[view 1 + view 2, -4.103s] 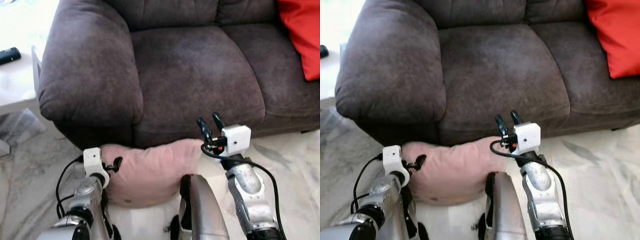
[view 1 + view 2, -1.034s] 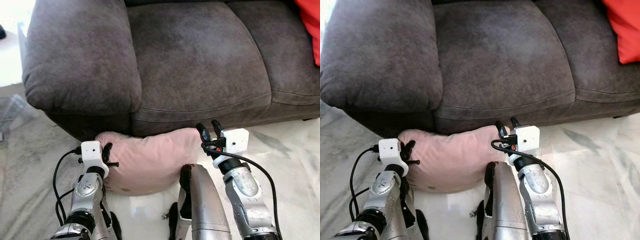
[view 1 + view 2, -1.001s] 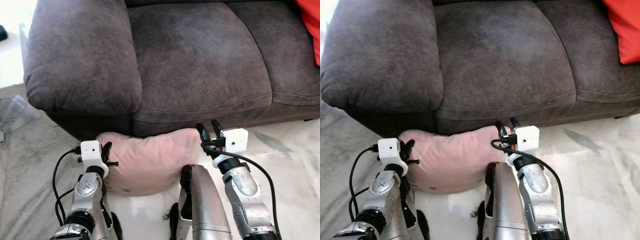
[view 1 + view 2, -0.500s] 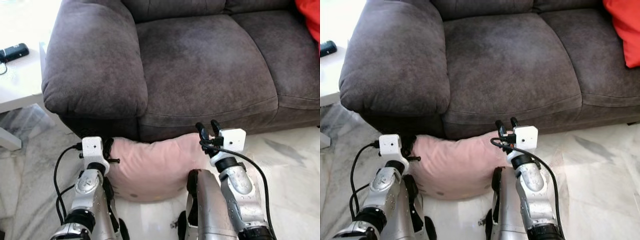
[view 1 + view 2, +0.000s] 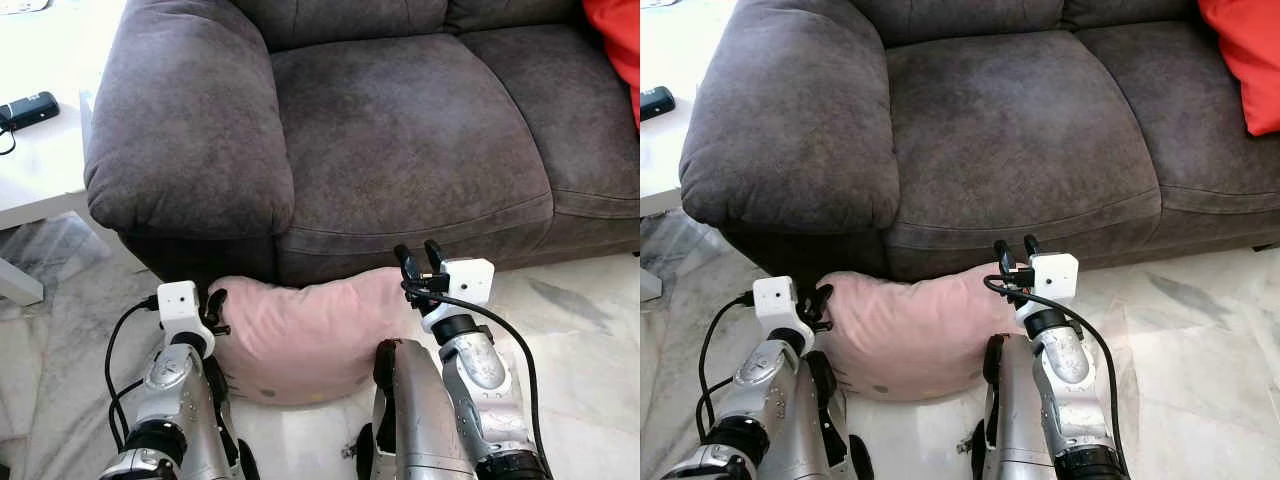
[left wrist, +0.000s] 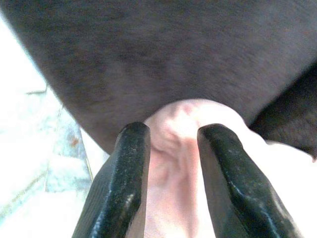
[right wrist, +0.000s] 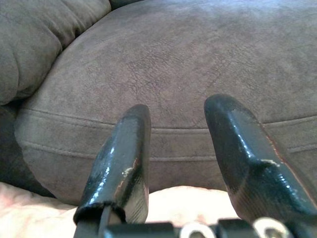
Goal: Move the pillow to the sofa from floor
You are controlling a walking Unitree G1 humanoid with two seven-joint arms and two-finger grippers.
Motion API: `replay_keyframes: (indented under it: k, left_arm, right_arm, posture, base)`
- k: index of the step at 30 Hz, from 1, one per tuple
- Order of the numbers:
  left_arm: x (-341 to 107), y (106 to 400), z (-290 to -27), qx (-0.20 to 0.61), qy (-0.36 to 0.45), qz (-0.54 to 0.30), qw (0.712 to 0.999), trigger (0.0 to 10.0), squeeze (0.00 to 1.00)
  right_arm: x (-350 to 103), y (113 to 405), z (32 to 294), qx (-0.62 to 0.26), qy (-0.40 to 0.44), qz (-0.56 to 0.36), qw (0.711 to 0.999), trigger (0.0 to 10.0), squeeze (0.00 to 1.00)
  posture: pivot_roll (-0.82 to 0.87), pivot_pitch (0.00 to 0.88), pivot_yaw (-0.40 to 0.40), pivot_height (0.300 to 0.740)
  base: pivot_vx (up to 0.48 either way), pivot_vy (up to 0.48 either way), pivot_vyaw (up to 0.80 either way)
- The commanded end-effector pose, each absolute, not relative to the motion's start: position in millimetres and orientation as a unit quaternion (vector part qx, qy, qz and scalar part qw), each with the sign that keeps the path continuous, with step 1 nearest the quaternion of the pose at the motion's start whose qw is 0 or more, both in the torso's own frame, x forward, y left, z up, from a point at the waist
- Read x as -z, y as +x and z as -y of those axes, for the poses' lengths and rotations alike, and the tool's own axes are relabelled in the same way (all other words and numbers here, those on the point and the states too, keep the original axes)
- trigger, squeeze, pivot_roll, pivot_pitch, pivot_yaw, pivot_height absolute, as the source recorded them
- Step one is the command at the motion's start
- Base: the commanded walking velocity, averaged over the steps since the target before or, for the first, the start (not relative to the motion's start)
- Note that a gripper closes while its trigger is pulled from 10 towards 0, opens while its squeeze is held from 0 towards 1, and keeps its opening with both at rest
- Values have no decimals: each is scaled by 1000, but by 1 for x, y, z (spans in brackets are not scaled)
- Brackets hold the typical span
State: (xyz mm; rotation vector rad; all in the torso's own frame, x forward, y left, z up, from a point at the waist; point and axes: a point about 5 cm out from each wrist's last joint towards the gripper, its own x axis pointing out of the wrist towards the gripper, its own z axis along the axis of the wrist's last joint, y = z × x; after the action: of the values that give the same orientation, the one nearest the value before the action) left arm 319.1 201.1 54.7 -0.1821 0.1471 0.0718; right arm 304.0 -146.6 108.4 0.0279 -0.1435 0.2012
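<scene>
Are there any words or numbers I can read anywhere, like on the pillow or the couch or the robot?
No readable text anywhere.
Pink pillow: a few small dark spots, no letters.
Grey sofa: plain fabric.
White box on the right end effector: a small mark, too small to read.
Black device on the white table: too small to tell.

My tools flank the pillow (image 5: 305, 335), wedged against the sofa (image 5: 400, 140) front; wide bare seat above, red cushion (image 5: 1245, 60) far right.
</scene>
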Motion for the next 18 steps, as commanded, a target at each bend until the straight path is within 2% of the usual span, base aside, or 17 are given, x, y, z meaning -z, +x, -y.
replay_keyframes:
  k: [1, 10, 13, 18]
  left_arm:
    - [-54, 316, -208, -40, -104, -82, 990, 10000, 1000]
    - [-65, 319, -205, 2, -106, -73, 992, 10000, 1000]
    - [-64, 317, -203, 42, -90, -106, 989, 10000, 1000]
    - [-62, 315, -206, 55, -86, -139, 985, 10000, 1000]
  right_arm:
    - [-105, 301, 149, -99, 14, 68, 993, 10000, 0]
    - [-105, 301, 147, -102, 13, 67, 992, 10000, 0]
    - [-105, 301, 146, -103, 10, 66, 992, 10000, 0]
    - [-104, 302, 147, -105, 8, 63, 992, 10000, 0]
  posture:
    - [11, 206, -27, 470]
    - [8, 208, -24, 470]
    - [7, 208, -22, 470]
    - [11, 207, -23, 470]
  base:
    - [0, 0, 0]
    - [0, 0, 0]
    - [0, 0, 0]
    - [0, 0, 0]
